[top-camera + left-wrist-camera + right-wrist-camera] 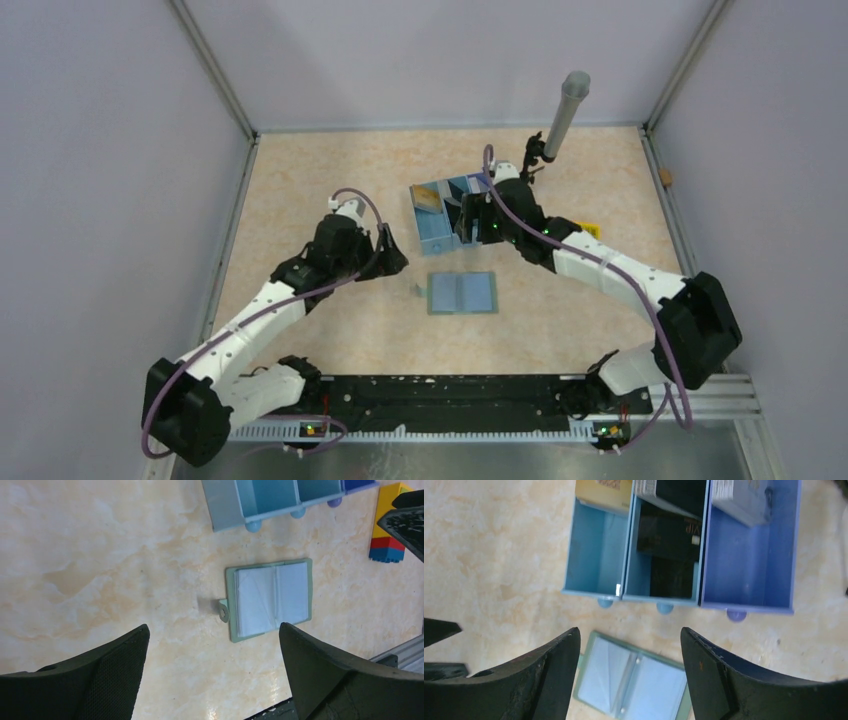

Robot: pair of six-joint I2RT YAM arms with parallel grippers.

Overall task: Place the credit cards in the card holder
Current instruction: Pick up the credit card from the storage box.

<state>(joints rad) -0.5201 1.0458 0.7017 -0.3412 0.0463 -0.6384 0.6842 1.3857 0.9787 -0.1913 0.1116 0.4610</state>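
— my right pincer (629, 632) hangs with its jaws spread and nothing between them, above the near edge of the blue three-compartment plastic tray (749, 555). my left pincer (214, 630) is spread and empty too.
— and the holder?
— the small flat grey-green card holder (272, 600) lies unfolded on the marbled beige table (100, 555), light blue panels up, near the tray but apart from it.
— which step, then?
— fetching a card, i judge; i see none in the holder. the black cards (669, 530) stand in the middle compartment. next, the right fingers must drop over one card's edge, pinch it alone and lift it clear of the walls.
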